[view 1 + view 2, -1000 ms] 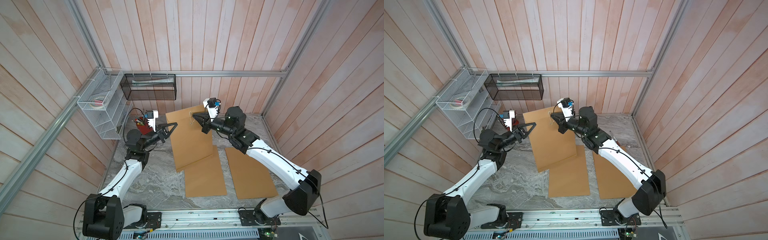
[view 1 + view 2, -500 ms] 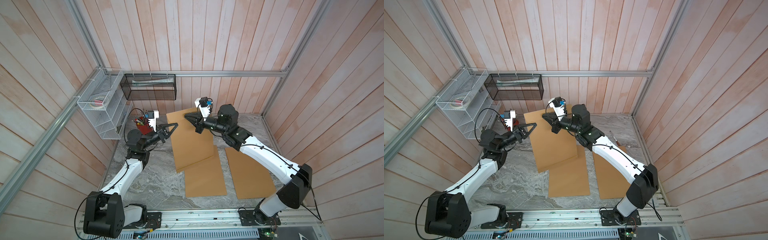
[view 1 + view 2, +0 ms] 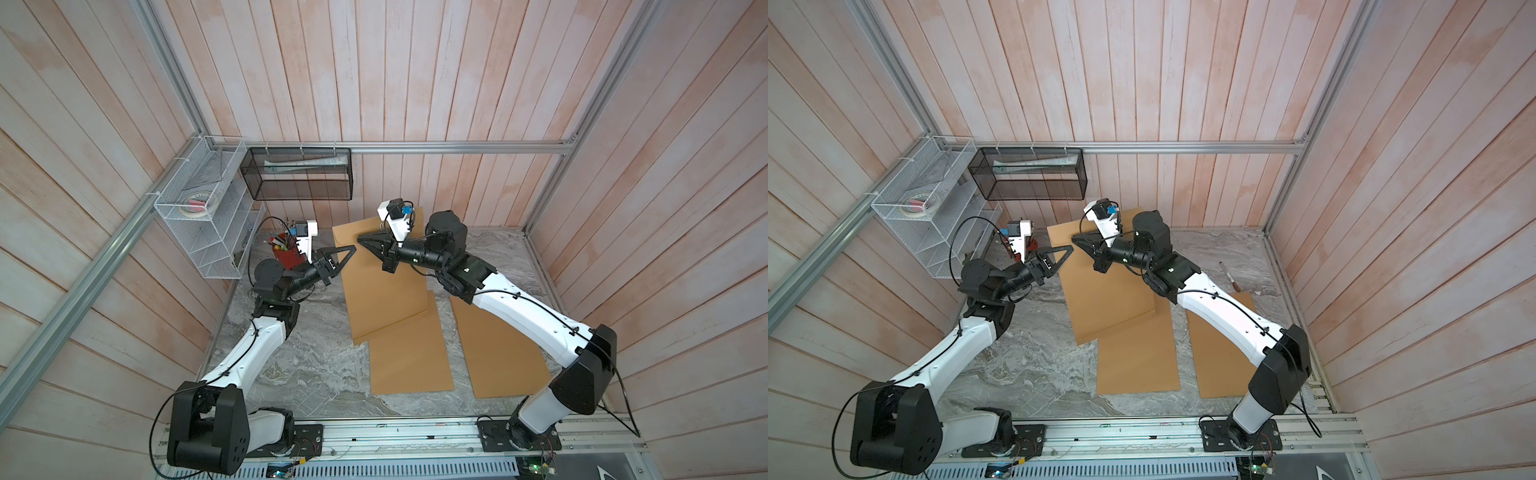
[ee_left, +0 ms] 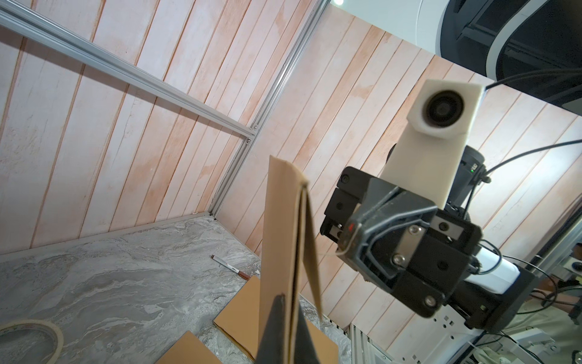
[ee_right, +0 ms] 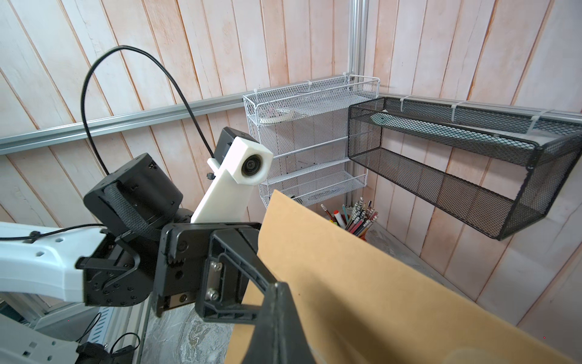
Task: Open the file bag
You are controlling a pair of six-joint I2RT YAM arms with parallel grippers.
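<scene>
Though my left gripper (image 3: 352, 249) clamps the file bag (image 3: 386, 282), its flap (image 4: 308, 252) barely gapes; right gripper (image 3: 362, 240) jaws closed; opening remains.

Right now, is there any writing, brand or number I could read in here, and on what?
None can be read.
The marker has dark marks on its white barrel, too small to read.
The file bag shows no lettering.
</scene>
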